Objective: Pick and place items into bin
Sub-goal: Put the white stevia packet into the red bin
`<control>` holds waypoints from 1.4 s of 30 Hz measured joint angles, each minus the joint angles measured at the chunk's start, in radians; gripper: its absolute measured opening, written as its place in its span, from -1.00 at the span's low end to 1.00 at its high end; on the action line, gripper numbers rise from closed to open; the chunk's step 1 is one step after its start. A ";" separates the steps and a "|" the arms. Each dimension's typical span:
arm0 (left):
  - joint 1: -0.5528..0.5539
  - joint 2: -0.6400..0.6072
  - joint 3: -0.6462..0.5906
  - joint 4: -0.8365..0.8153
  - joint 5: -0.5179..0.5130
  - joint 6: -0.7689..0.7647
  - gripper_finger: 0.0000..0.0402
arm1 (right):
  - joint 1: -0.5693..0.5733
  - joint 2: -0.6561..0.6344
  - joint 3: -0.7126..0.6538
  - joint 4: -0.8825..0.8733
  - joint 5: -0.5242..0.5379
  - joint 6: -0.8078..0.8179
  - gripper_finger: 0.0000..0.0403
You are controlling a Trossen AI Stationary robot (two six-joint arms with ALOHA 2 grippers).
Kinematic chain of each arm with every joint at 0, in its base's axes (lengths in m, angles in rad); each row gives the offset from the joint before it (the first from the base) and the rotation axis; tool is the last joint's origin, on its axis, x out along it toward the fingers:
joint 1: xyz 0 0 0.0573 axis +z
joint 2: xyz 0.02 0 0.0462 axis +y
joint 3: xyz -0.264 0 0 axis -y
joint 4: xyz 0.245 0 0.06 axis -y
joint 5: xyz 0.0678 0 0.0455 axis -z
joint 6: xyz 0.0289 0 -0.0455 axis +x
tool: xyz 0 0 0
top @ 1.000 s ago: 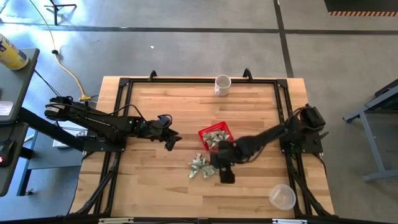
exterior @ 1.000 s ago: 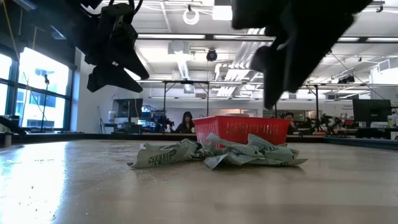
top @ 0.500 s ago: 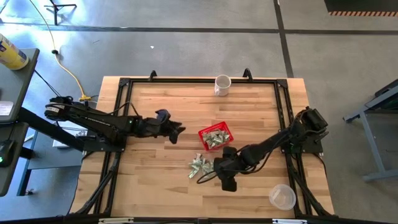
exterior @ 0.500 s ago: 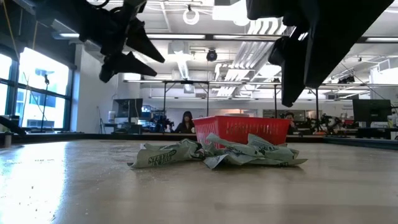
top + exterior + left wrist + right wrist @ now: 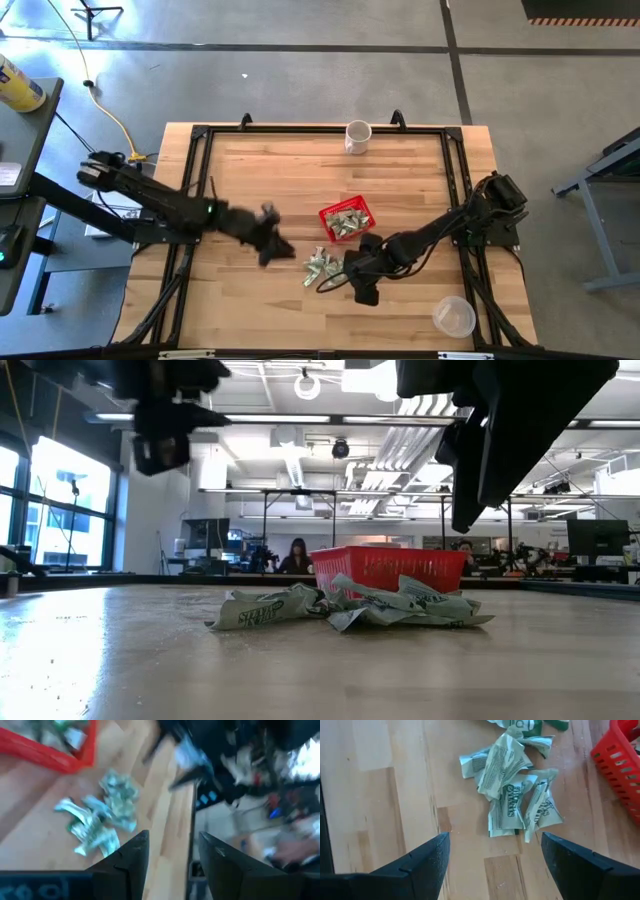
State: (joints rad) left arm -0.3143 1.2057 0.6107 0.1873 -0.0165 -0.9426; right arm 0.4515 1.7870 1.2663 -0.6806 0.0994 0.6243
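Note:
Several crumpled green-and-white paper pieces (image 5: 321, 267) lie in a heap on the wooden table, just near of the small red basket (image 5: 347, 219), which holds more pieces. The heap also shows in the right wrist view (image 5: 512, 795), the left wrist view (image 5: 100, 817) and the low view (image 5: 350, 608). My right gripper (image 5: 352, 281) hangs open above the table just right of the heap, touching nothing. My left gripper (image 5: 272, 243) is open in the air left of the heap, its fingers toward it.
A white mug (image 5: 357, 136) stands at the table's far edge. A clear plastic cup (image 5: 454, 317) stands near the front right corner. A black frame (image 5: 200, 140) runs around the table. Bare wood lies left of the heap.
My left gripper has swung from left of the basket toward the table's near edge and toward the heap, turning as it went. My right gripper has moved from beside the basket toward the near edge, then stayed just right of the heap. The paper pieces have not moved.

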 joint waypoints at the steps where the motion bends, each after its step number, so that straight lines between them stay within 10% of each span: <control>1: -0.048 0.011 0.002 -0.010 -0.054 0.007 -0.02 | 0.000 0.000 0.000 -0.005 0.000 0.000 0.50; 7: -0.256 0.113 0.038 -0.087 -0.384 -0.048 -0.06 | 0.001 0.000 0.000 -0.125 0.016 0.040 0.50; 12: -0.322 0.298 0.216 -0.177 -0.461 -0.039 -0.06 | 0.047 -0.001 0.000 -0.246 0.063 0.096 0.50; 25: -0.230 0.781 0.754 -0.679 -0.392 -0.155 -0.06 | 0.257 -0.023 -0.085 -0.406 0.143 0.188 0.50; 42: -0.063 0.848 0.806 -0.865 -0.072 -0.275 -0.10 | 0.406 -0.119 -0.281 -0.361 0.139 0.288 0.50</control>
State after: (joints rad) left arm -0.3770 2.0540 1.4170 -0.6780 -0.0890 -1.2176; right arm 0.8574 1.6683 0.9858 -1.0413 0.2382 0.9123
